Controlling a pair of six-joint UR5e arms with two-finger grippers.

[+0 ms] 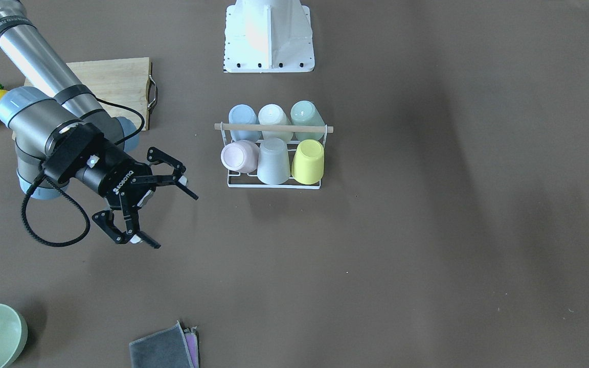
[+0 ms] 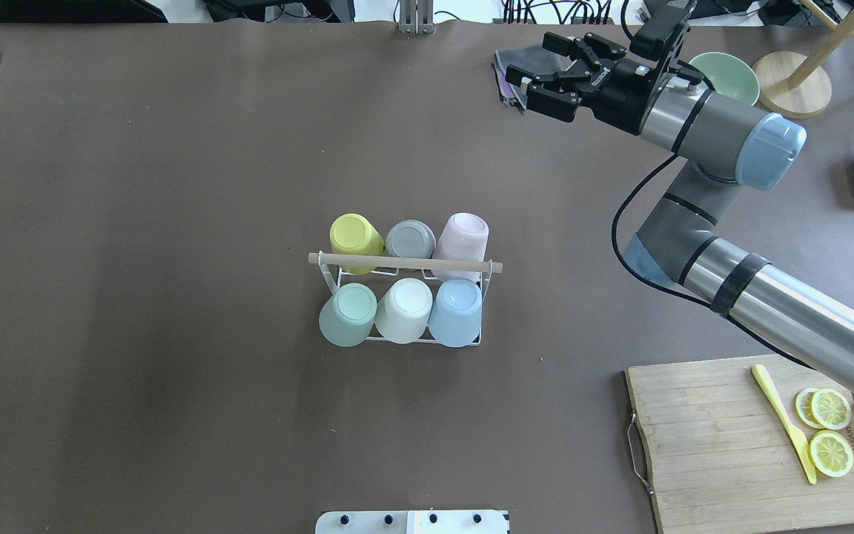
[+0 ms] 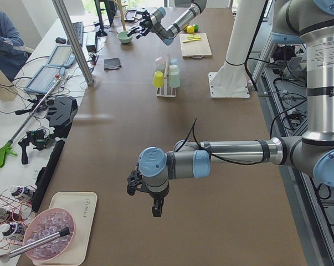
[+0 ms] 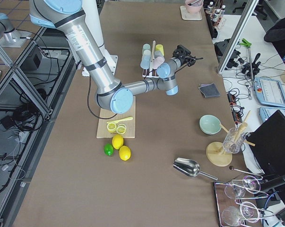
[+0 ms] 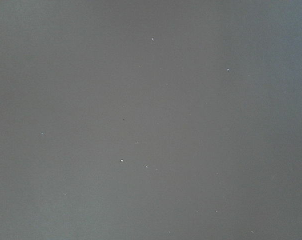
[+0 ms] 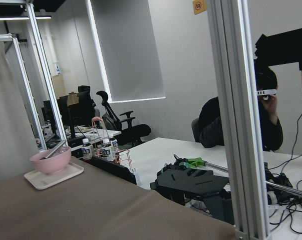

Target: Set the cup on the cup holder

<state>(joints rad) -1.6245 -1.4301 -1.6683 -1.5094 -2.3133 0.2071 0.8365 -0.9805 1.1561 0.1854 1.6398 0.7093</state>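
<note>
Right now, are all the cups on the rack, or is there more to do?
Looks done: six cups sit upside down on the cup holder, three on each side of its bar. In hand: nothing. The right gripper is open and empty, off to one side of it. The left gripper hangs far away; it's open. Left to do: probably nothing.

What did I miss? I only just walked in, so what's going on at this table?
Six cups sit upside down on the cup holder in the middle of the table. The right gripper is open and empty, raised off to one side of the holder and touching nothing. The left gripper hangs near the far end of the table, well away from the cups. It is open.
</note>
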